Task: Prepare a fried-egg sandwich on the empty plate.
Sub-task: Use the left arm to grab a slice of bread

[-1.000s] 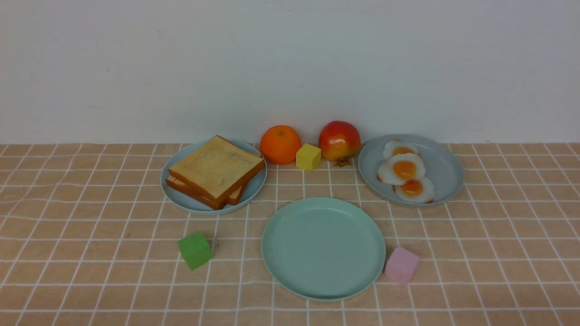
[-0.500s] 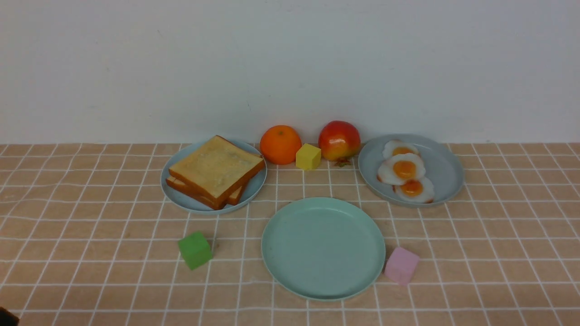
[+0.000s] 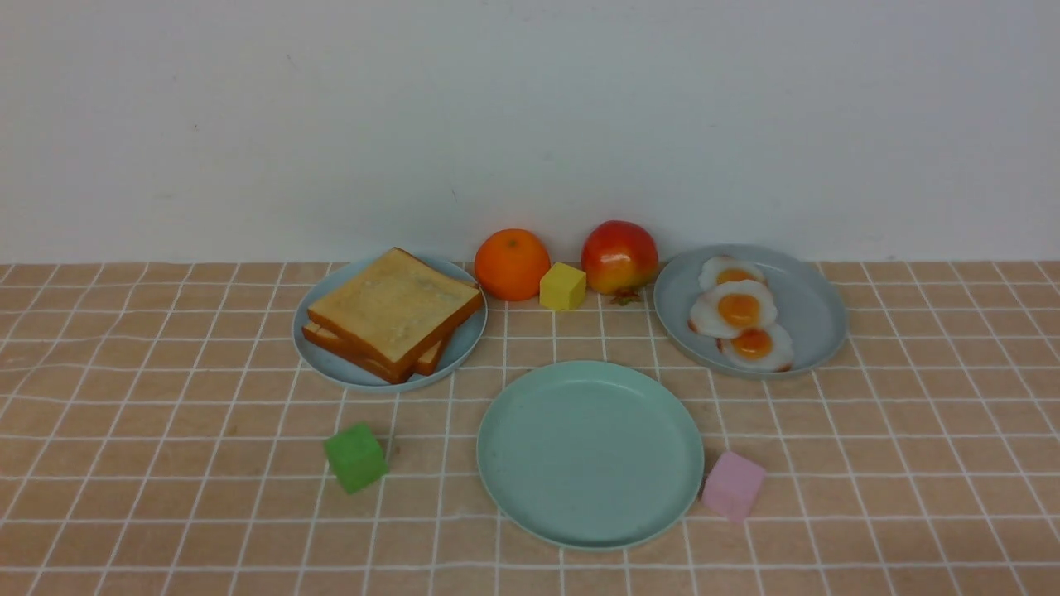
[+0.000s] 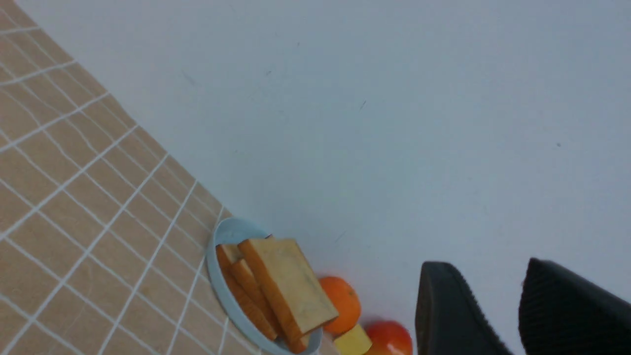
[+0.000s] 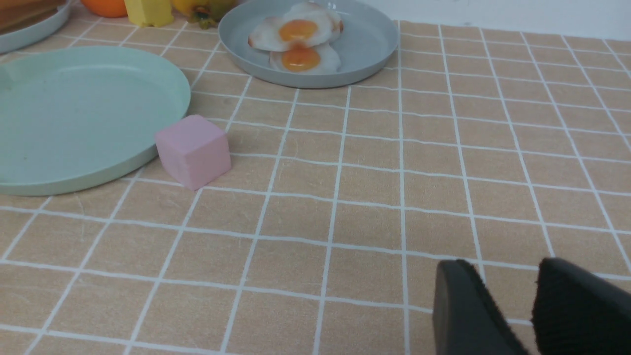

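The empty mint-green plate [image 3: 590,454] sits front and centre; it also shows in the right wrist view [image 5: 74,113]. No fried-egg sandwich is in view. Three toast slices [image 3: 396,310] lie stacked on a sky-blue plate [image 3: 474,335] at the back left, also in the left wrist view [image 4: 281,291]. Three fried eggs [image 3: 737,310] lie on a grey-blue plate [image 3: 807,310] at the back right, also in the right wrist view [image 5: 298,32]. Neither arm shows in the front view. My left gripper [image 4: 485,268] is open and empty, in the air facing the wall. My right gripper [image 5: 500,268] is open and empty, low over the cloth, near side of the egg plate.
An orange [image 3: 513,264], a yellow cube [image 3: 563,286] and a red apple [image 3: 619,257] stand by the back wall between the two plates. A green cube [image 3: 356,457] lies left of the mint plate. A pink cube [image 3: 734,485] touches its right rim.
A dark bit at the bottom left corner of the front view half a second ago is gone now. Plates, food and cubes have not moved.
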`<action>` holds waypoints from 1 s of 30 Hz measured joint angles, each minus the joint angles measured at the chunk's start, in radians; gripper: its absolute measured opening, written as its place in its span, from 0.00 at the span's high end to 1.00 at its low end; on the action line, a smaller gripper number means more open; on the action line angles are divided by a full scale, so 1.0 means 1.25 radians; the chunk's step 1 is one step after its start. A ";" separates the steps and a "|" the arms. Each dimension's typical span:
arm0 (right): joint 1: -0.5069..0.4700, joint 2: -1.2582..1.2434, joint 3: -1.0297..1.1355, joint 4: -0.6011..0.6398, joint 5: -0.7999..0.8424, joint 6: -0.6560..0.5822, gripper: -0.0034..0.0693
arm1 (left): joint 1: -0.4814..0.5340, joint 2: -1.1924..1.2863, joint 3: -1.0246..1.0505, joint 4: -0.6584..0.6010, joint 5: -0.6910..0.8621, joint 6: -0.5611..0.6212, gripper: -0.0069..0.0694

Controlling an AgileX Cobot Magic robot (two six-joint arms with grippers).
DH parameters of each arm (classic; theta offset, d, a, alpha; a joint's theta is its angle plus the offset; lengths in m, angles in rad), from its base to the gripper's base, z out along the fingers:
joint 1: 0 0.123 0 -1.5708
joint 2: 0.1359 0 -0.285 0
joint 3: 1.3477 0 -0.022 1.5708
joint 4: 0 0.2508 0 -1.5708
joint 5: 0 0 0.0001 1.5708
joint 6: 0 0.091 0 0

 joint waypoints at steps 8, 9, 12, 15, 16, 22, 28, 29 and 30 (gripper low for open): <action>0.000 0.000 0.008 0.086 -0.073 0.067 0.62 | -0.042 0.232 -0.256 0.078 0.327 0.235 0.60; 0.000 0.000 0.008 0.110 -0.088 0.082 0.62 | -0.057 0.262 -0.279 0.073 0.364 0.262 0.60; 0.000 0.000 0.008 0.233 -0.169 0.171 0.62 | -0.108 0.374 -0.376 0.038 0.524 0.375 0.60; 0.000 0.000 0.008 0.322 -0.216 0.219 0.62 | -0.145 0.495 -0.433 -0.003 0.580 0.438 0.60; 0.000 0.000 0.008 0.336 -0.224 0.223 0.62 | -0.150 0.528 -0.444 -0.018 0.567 0.444 0.60; 0.009 0.003 -0.066 0.344 -0.086 0.228 0.62 | -0.152 0.679 -0.477 -0.103 0.447 0.562 0.60; 0.017 0.199 -0.377 0.259 0.291 0.178 0.75 | -0.192 0.841 -0.562 -0.185 0.466 0.741 0.75; 0.017 0.243 -0.426 0.246 0.341 0.153 0.78 | -0.213 0.860 -0.573 -0.183 0.470 0.763 0.81; 0.017 0.284 -0.473 0.238 0.387 0.124 0.81 | -0.227 0.879 -0.583 -0.177 0.471 0.772 0.86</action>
